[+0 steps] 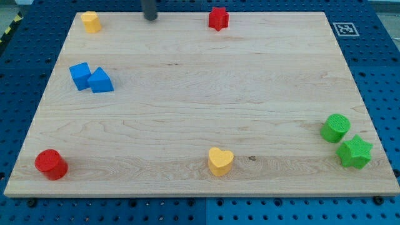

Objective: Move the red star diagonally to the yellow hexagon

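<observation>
Two task blocks sit along your board's top edge: the red star (pixel 218 18) near the middle, the yellow hexagon (pixel 91 21) in the top-left corner. My tip (pixel 150 18) is moving between them, touching neither; it's a bare rod, no claw to open or close.

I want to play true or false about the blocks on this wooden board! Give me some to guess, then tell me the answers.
1. The red star sits near the view's top edge. True.
2. My tip is touching the red star. False: it is apart, to the star's left, between it and the yellow hexagon.
3. The two blue blocks sit close side by side at the view's left. True.
4. The yellow heart is in the view's top right corner. False: it is near the bottom edge, about the middle.
5. The green cylinder and green star are at the view's right. True.
6. The red cylinder lies beside the red star. False: it is at the bottom left corner.
</observation>
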Controlling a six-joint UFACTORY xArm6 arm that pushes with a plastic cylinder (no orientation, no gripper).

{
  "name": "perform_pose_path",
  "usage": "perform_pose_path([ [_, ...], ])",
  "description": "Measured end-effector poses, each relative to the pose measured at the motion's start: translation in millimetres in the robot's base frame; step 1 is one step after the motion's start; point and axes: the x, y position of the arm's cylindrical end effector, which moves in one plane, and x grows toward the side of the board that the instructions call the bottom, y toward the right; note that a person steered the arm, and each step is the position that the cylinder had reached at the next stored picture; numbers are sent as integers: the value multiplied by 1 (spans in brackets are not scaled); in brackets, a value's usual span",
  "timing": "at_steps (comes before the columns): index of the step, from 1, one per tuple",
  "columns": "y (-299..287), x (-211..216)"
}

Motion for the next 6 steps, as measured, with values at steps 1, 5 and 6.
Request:
perform_pose_path([
  [1, 97, 0],
  [5, 181, 83],
  [6, 180, 121],
])
